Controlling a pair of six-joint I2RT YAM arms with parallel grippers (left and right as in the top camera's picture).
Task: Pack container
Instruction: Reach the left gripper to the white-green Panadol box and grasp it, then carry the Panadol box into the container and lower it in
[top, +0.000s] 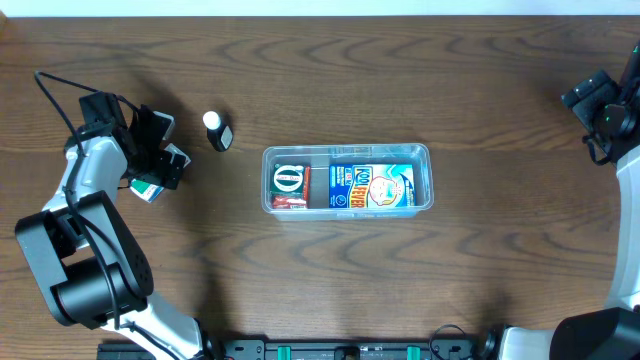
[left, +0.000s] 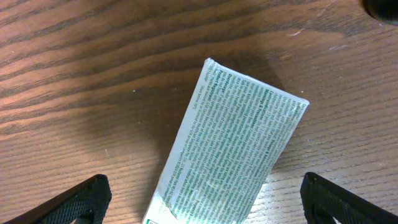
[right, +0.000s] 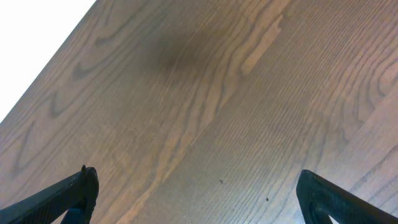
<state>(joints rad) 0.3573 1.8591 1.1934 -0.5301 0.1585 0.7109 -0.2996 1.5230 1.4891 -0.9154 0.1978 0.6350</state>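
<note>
The clear plastic container (top: 347, 180) sits at the table's middle. It holds a blue and white packet (top: 372, 187) and a packet with a round green and white mark (top: 288, 180) over something red. My left gripper (top: 160, 170) is open at the far left, low over a white packet with green print (left: 233, 146) that lies flat on the wood between the spread fingers (left: 202, 199). That packet (top: 148, 188) shows partly under the gripper in the overhead view. My right gripper (top: 603, 105) is open and empty at the far right, over bare wood (right: 199, 124).
A small black bottle with a white cap (top: 216, 130) lies between the left gripper and the container. Its dark edge shows at the top right of the left wrist view (left: 380, 7). The table's far edge runs past the right gripper (right: 43, 74).
</note>
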